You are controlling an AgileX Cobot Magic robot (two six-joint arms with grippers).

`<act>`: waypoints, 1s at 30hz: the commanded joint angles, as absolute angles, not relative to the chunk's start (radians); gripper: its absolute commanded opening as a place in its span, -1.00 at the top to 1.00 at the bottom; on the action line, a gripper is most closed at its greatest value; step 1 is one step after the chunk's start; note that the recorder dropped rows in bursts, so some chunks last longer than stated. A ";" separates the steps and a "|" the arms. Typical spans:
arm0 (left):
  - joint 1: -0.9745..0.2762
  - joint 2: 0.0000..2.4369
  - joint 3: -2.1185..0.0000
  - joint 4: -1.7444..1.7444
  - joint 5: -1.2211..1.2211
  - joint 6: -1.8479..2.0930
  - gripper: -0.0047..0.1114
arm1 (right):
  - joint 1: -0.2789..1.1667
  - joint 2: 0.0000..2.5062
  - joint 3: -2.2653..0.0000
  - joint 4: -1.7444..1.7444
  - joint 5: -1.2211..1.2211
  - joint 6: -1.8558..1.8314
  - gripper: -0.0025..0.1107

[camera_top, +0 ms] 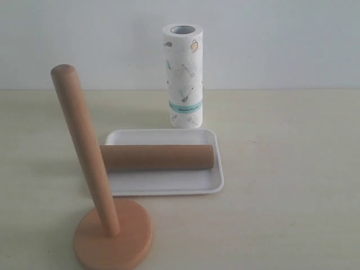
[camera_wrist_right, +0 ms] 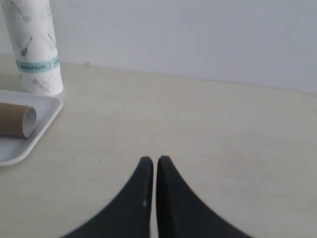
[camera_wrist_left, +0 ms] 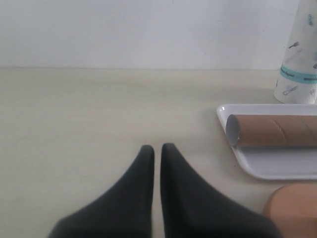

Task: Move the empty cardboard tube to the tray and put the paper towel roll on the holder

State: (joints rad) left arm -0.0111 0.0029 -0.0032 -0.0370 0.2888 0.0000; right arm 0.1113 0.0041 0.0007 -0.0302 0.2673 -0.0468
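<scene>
**Tube (camera_top: 157,157) in tray (camera_top: 169,183); roll (camera_top: 183,76) not yet on holder (camera_top: 84,146).**
The tube lies crosswise in the tray. The roll stands just behind it, axis vertical, ahead and between the left gripper (camera_wrist_left: 156,147) and right gripper (camera_wrist_right: 151,159), both with jaws nearly together, holding nothing. Only the exterior view shows the holder's pole.

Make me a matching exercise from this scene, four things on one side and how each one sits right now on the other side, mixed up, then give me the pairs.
Column one
1. cardboard tube
2. paper towel roll
3. holder
4. tray

Column two
A. stands upright beyond the tray in the exterior view
B. lies on its side
C. white, with something lying in it
D. wooden pole bare, nothing on it

Pairs: 1-B, 2-A, 3-D, 4-C
</scene>
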 commanded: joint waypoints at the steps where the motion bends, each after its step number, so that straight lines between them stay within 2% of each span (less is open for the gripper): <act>1: -0.007 0.000 0.000 -0.044 0.291 0.008 0.85 | 0.108 0.000 0.000 -0.034 0.134 -0.062 0.91; 6: -0.007 0.000 0.000 -0.044 0.291 0.008 0.85 | 0.110 0.000 0.000 -0.034 -0.173 -0.051 0.91; 11: -0.007 0.000 0.000 -0.044 0.291 0.008 0.85 | 0.110 0.041 -0.030 -0.034 -0.189 -0.051 0.91; 15: -0.007 0.000 0.000 -0.044 0.291 0.008 0.85 | 0.110 0.224 -0.118 -0.034 -0.189 -0.051 0.91; 21: -0.007 0.000 0.000 -0.044 0.291 0.008 0.85 | 0.110 0.635 -0.298 -0.071 -0.218 -0.070 0.91; 30: -0.007 0.000 0.000 -0.044 0.291 0.008 0.85 | 0.110 1.110 -0.469 -0.082 -0.595 0.011 0.91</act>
State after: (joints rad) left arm -0.0111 0.0029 -0.0032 -0.0370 0.2888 0.0000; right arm 0.1113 1.0266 -0.4379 -0.0788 -0.4607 -0.0277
